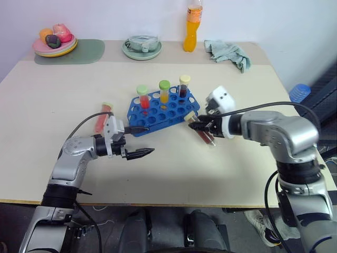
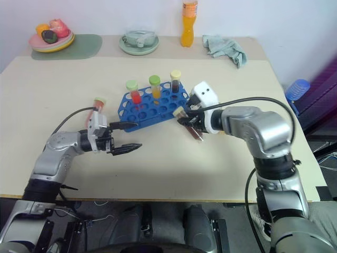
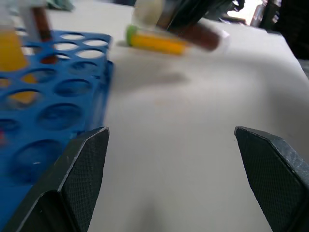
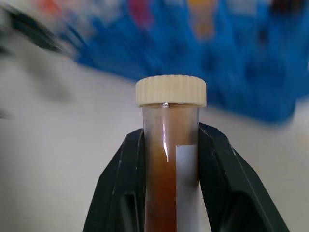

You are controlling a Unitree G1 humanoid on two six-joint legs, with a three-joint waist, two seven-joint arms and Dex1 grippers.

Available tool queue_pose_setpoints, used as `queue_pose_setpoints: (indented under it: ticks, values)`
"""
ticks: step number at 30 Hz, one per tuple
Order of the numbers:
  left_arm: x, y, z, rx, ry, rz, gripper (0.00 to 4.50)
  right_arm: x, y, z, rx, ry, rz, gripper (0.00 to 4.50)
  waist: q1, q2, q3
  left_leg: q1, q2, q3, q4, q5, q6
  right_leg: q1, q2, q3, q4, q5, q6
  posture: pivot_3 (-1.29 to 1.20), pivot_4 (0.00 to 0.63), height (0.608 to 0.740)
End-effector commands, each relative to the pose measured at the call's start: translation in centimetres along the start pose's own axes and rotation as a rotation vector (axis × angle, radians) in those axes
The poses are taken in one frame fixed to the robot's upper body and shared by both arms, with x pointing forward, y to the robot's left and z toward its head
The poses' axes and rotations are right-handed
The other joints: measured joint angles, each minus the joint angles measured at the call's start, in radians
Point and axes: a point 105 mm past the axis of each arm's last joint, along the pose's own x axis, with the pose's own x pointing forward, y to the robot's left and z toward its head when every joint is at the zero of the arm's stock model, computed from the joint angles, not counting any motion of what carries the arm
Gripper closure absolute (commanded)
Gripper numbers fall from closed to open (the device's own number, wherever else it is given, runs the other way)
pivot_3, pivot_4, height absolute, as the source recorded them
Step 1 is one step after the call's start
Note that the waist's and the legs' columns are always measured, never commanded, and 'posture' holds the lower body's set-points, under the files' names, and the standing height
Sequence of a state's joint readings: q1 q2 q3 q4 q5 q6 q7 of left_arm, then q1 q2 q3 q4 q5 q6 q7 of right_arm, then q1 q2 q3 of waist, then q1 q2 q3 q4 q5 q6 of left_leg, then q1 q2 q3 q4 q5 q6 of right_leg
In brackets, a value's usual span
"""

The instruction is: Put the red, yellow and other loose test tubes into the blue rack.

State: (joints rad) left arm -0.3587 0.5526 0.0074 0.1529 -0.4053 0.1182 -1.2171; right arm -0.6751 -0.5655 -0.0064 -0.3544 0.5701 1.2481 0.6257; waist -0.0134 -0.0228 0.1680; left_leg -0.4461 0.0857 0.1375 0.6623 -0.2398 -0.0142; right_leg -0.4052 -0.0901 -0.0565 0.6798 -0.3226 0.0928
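My right tool [image 1: 202, 126] is pinching a brown-filled test tube [image 4: 169, 159] with a cream cap, held off the bench [image 1: 210, 174] just beside the right end of the blue rack [image 1: 158, 113]. My left tool [image 1: 138, 141] hangs spread wide and empty at the rack's near-left corner, its fingers [image 3: 77, 179] on either side of bare bench top. The rack sits near the middle of the bench and carries three upright tubes along its far side: a red one [image 1: 143, 98], a yellow one [image 1: 164, 92] and a dark one [image 1: 184, 87]. A pink-red tube [image 1: 102, 117] lies loose on the bench left of the rack. In the left wrist view a yellow tube with a green cap [image 3: 154, 39] lies on the bench past the rack.
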Motion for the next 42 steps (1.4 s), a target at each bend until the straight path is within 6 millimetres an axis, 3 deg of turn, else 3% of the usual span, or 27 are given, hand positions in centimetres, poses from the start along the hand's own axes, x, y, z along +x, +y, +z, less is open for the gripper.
queue_pose_setpoints:
  ticks: [1, 5, 9, 16, 24, 30, 35, 42]
  values:
    - [-0.7, 1.2, 0.9, 0.034, -0.065, 0.061, 0.23, -1.5, 0.4, 3.6, -0.075, -0.306, -0.014, 3.33, -0.001, 0.0, 0.0, 0.0, 0.0, 0.0, 0.0, 0.0, 0.0, 0.0, 0.0, 0.0, 0.0, 0.0, 0.0, 0.0, 0.15, 0.74]
    - [-1.0, 1.8, 1.6, 0.057, -0.11, 0.112, 0.23, -0.8, 0.2, 5.4, -0.059, -0.658, 0.037, 3.33, -0.005, 0.0, 0.0, 0.001, 0.0, 0.002, 0.0, 0.0, 0.0, 0.001, 0.001, 0.0, 0.0, 0.0, 0.0, 0.0, 0.15, 0.74]
    - [-1.2, 1.8, 2.1, 0.062, -0.138, 0.147, 0.23, 0.5, -2.3, 5.7, -0.032, -0.857, -0.117, 3.33, -0.004, 0.0, 0.0, 0.001, 0.0, 0.003, 0.0, 0.003, -0.006, 0.001, 0.001, 0.0, 0.0, 0.0, 0.0, 0.0, 0.15, 0.74]
    - [-2.7, 1.8, 2.9, 0.074, -0.153, 0.223, 0.23, 4.6, -4.3, 4.1, -0.033, -0.934, -0.206, 3.33, -0.012, 0.001, 0.001, 0.002, 0.0, 0.003, 0.0, 0.004, -0.007, 0.001, 0.0, 0.0, 0.001, 0.0, 0.0, 0.0, 0.15, 0.74]
    - [-4.6, 1.3, 4.0, 0.091, -0.143, 0.305, 0.23, 6.8, -3.7, 3.4, -0.016, -0.986, -0.167, 3.33, -0.03, 0.001, 0.001, 0.002, 0.0, 0.002, 0.0, 0.004, -0.007, 0.001, 0.0, 0.0, 0.002, 0.0, 0.0, 0.0, 0.15, 0.74]
    - [-5.2, 0.8, 4.6, 0.102, -0.133, 0.344, 0.23, 7.5, -4.8, 1.7, 0.008, -0.955, -0.213, 3.33, -0.032, 0.002, 0.001, 0.003, 0.001, 0.001, 0.0, 0.004, -0.008, 0.001, 0.0, 0.0, 0.002, 0.0, 0.0, 0.0, 0.15, 0.74]
    - [-5.3, 0.6, 5.1, 0.111, -0.13, 0.354, 0.23, 7.1, -6.3, 1.6, 0.047, -0.968, -0.282, 3.33, -0.031, 0.002, 0.001, 0.003, 0.001, 0.001, 0.0, 0.005, -0.008, 0.002, 0.0, 0.0, 0.002, 0.0, 0.0, 0.0, 0.15, 0.74]
    - [-5.7, 0.0, 5.4, 0.109, -0.111, 0.328, 0.23, 7.2, -6.7, 1.5, 0.063, -0.971, -0.304, 3.33, -0.032, 0.002, 0.001, 0.003, 0.001, 0.0, -0.001, 0.005, -0.008, 0.002, 0.0, 0.0, 0.003, 0.0, 0.0, 0.0, 0.15, 0.74]
